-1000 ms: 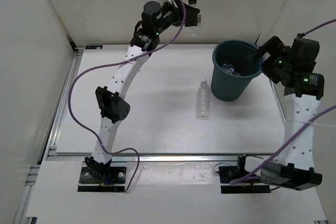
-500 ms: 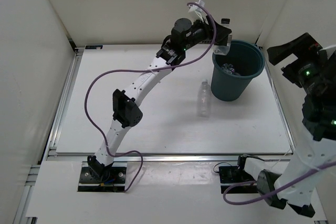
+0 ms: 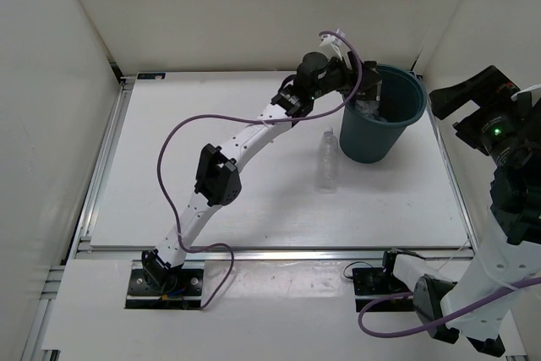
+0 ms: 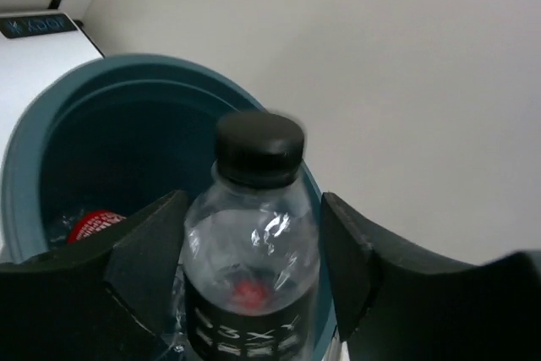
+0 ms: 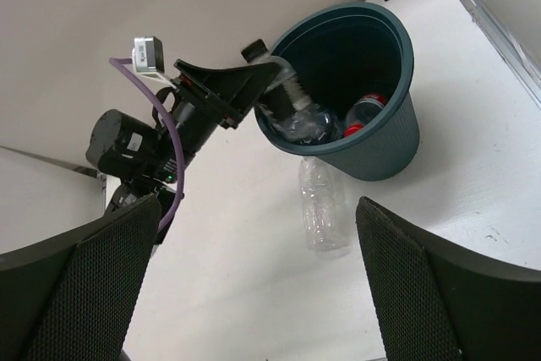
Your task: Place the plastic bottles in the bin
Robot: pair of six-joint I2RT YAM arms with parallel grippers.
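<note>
My left gripper (image 3: 365,89) is opening around a clear bottle with a dark cap and dark label (image 4: 254,209) over the left rim of the teal bin (image 3: 385,137). The right wrist view shows this bottle (image 5: 283,90) tilted over the bin (image 5: 380,145). Inside the bin lie clear bottles, one with a red label (image 5: 365,112), which also shows in the left wrist view (image 4: 91,224). A plain clear bottle (image 3: 326,158) lies on the table just left of the bin. My right gripper (image 3: 456,95) is open and empty, raised to the right of the bin.
White walls close in the table (image 3: 211,150) at the back and both sides; the bin stands near the back right corner. A purple cable (image 3: 182,128) loops off the left arm.
My left arm has swung right from the back wall, carrying the dark-capped bottle to the bin's rim. My right arm has pulled up and away from the bin.
</note>
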